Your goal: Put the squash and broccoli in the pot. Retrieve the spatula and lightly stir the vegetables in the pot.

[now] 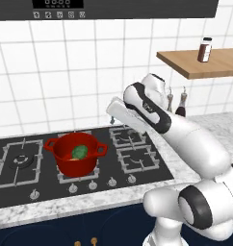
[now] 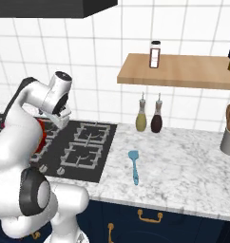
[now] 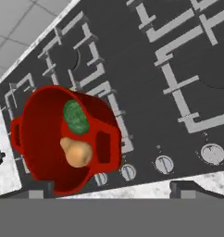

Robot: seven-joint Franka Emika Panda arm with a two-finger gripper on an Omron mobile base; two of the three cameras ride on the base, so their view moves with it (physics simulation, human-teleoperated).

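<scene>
The gripper [image 3: 112,189] hangs above the stove's right part; its two dark fingertips stand wide apart at the bottom of the hand view with nothing between them, so the tool is released and empty.

Below and to its left, the round, deep, glossy red pot [image 3: 44,178] sits on a front burner of the black gas cooktop [image 3: 169,60], just behind the row of silver control knobs [image 3: 164,164]. Inside lie the lumpy green broccoli [image 3: 76,116] and the tan, pear-shaped squash [image 3: 77,151], side by side and touching or nearly so. Judged from this, the loading step is complete and the stirring tool comes next.

The slim light-blue spatula [image 2: 133,165] lies flat on the white marble counter [image 2: 183,166], well to the right of the cooktop, blade toward the wall, handle toward the counter edge. That orientation presents the handle for a top-down grasp.

Farther back, two bottles with silvery pour spouts stand against the tiled wall beneath a wooden shelf [image 2: 183,71].
</scene>
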